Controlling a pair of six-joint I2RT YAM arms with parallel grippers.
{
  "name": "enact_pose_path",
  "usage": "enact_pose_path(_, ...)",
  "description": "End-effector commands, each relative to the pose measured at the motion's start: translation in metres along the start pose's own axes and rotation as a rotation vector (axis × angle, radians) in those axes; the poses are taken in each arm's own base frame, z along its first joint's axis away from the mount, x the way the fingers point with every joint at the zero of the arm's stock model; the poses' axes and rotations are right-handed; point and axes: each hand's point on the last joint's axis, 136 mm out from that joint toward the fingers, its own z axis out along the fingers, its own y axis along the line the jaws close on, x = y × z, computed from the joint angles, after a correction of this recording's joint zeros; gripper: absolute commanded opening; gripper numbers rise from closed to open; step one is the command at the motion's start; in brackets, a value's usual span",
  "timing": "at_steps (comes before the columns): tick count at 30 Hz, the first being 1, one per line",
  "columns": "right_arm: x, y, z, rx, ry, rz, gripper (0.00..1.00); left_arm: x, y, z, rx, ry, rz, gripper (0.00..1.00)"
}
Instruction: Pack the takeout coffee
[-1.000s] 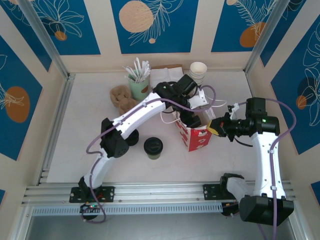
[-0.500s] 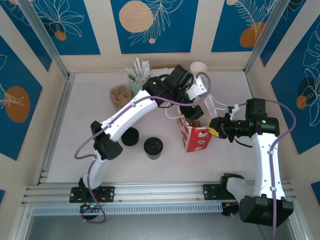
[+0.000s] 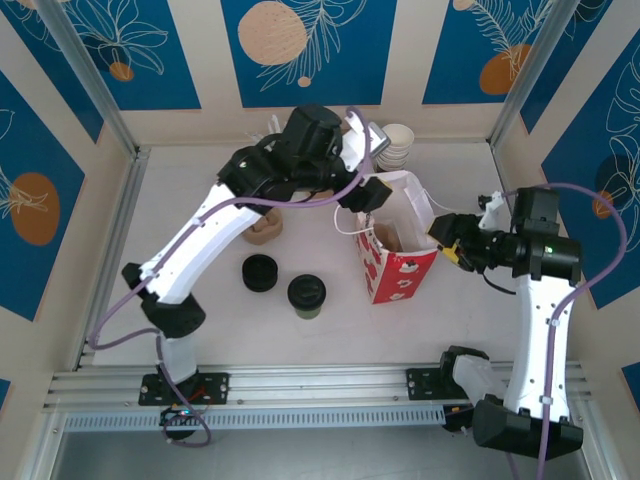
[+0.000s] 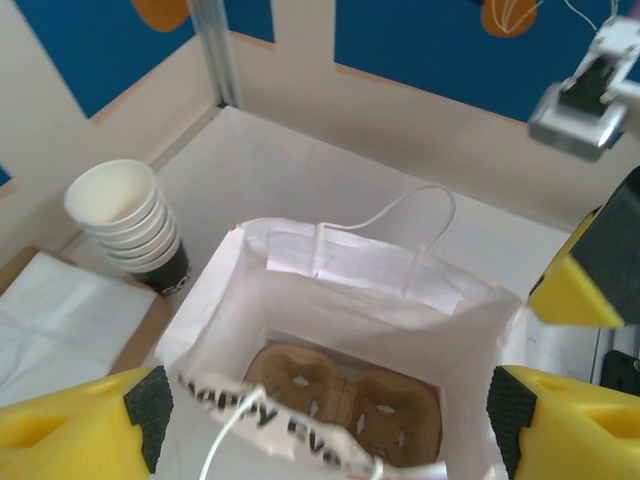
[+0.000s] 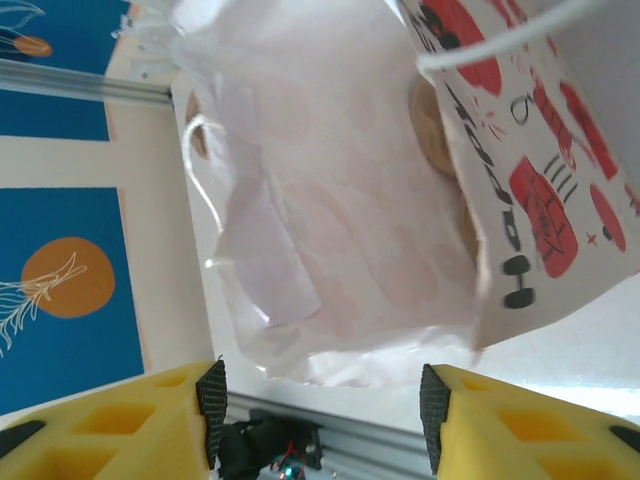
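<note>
The takeout coffee (image 3: 306, 293), a dark cup with a round black lid, stands on the table left of the paper bag (image 3: 398, 272). The bag stands open, white inside (image 4: 330, 300), with a red-printed face (image 5: 540, 170). A brown cup carrier (image 4: 345, 398) lies on its bottom. My left gripper (image 3: 368, 195) hangs open above the bag's mouth, its yellow fingers (image 4: 70, 430) apart on either side and nothing between them. My right gripper (image 3: 447, 243) stands open just right of the bag, fingers (image 5: 110, 425) spread and clear of the paper.
A short black stack of lids (image 3: 260, 272) sits beside the coffee. Lidless white cups (image 3: 398, 143) are stacked at the back, by white napkins (image 4: 45, 315). A brown carrier (image 3: 266, 228) lies under the left arm. Walls close in the back and both sides.
My left gripper has risen out of the bag and pulled back toward the rear. My right gripper has opened, let go of the bag's rim and drawn slightly right.
</note>
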Motion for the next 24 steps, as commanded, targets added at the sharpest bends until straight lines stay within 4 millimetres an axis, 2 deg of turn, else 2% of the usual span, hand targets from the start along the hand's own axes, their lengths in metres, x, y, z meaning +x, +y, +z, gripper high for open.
enact_pose_path(1,-0.011,0.005,-0.017,0.05,-0.095,-0.083,0.57,0.002,0.015,-0.025,-0.083,-0.018,-0.054,0.84)
enact_pose_path(5,-0.036,0.013,-0.029,0.097,-0.183,-0.143,0.58,0.016,0.02,-0.041,-0.1,-0.029,-0.087,0.85)
enact_pose_path(8,-0.051,0.017,-0.024,0.094,-0.194,-0.171,0.57,0.028,0.019,-0.05,-0.093,-0.033,-0.094,0.85)
enact_pose_path(18,-0.093,0.015,0.036,0.16,-0.109,-0.353,0.57,0.085,0.031,-0.053,-0.159,0.049,-0.155,0.86)
enact_pose_path(24,-0.109,0.005,0.066,0.243,-0.062,-0.402,0.59,0.101,0.032,-0.058,-0.176,0.07,-0.176,0.86)
